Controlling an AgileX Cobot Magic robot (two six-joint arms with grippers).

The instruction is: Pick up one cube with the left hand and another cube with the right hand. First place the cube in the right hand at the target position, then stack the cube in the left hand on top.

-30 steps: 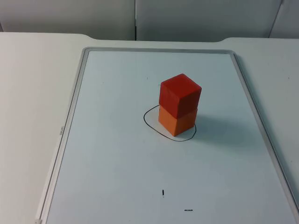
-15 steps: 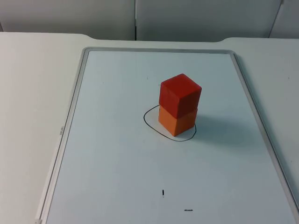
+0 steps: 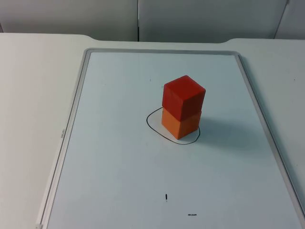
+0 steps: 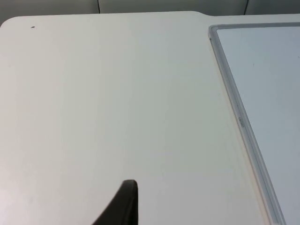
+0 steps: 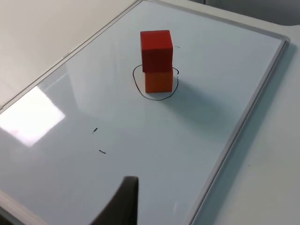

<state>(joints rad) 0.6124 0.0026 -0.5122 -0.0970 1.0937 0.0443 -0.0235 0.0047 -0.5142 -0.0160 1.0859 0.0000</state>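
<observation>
A red cube [image 3: 183, 95] sits squarely on top of an orange cube [image 3: 180, 125]. The orange cube stands inside a black hand-drawn ring [image 3: 151, 125] near the middle of the whiteboard [image 3: 71, 119]. The right wrist view shows the same stack, red cube [image 5: 156, 49] over orange cube [image 5: 158, 80], well ahead of my right gripper [image 5: 123, 201], which hangs back above the board's near part. My left gripper [image 4: 123, 206] is over bare table beside the whiteboard's frame [image 4: 243, 126], far from the cubes. Neither gripper touches a cube.
The whiteboard has a raised grey frame [image 3: 267, 133] all round. Two small black marks [image 3: 166, 196] lie on the board in front of the stack. The grey partition wall [image 3: 138, 19] closes the table at the back.
</observation>
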